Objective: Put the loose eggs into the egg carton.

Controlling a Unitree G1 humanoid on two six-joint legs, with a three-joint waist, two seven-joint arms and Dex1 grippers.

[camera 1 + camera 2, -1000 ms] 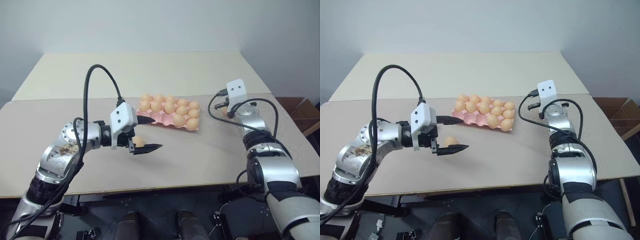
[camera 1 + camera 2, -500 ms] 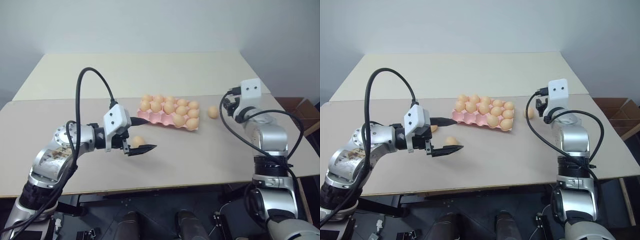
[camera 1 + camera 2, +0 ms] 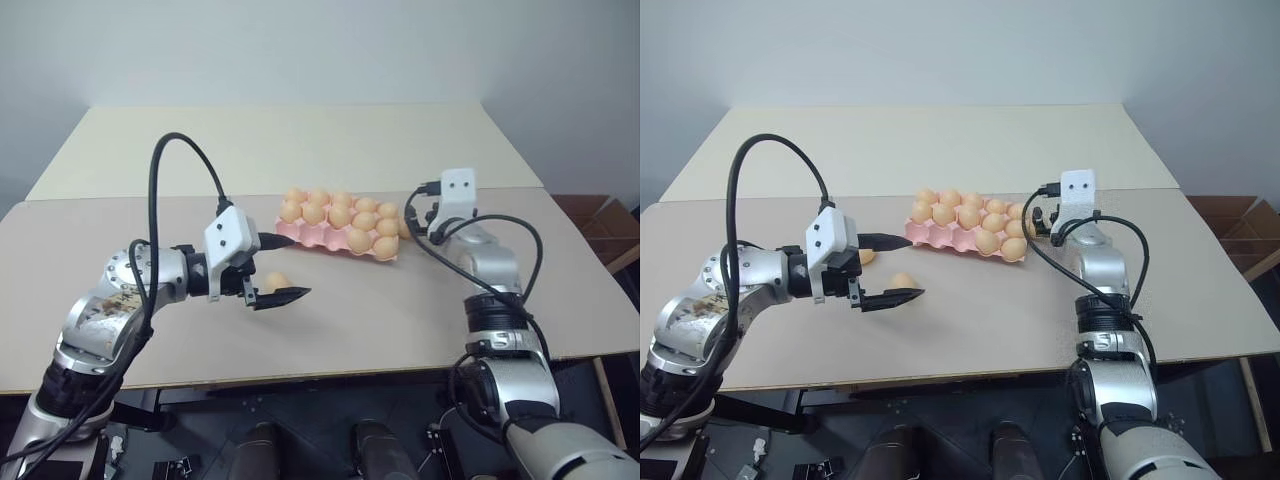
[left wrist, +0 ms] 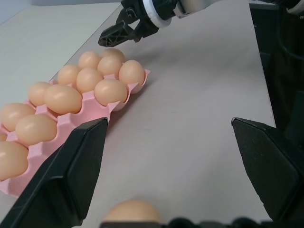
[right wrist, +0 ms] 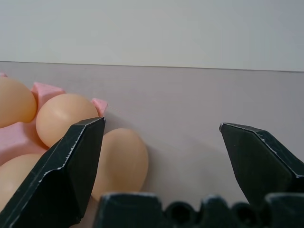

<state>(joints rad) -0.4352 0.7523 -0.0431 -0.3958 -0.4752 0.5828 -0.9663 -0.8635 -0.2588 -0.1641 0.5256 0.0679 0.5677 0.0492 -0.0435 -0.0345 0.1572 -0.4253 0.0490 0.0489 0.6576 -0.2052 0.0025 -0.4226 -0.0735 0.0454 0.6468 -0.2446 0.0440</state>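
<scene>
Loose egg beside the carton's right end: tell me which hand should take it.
Right. The right hand is open at that egg by the carton; the left hand hangs open over another egg.

one egg carton (image 3: 300,233); roughly twelve seated eggs (image 3: 357,239); three loose eggs (image 3: 902,281) outside it.

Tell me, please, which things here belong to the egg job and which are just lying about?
Job in hand:
- egg carton
- front loose egg
- left loose egg
- right loose egg, at the carton's end

Just there:
- table
- cardboard box on the floor
</scene>
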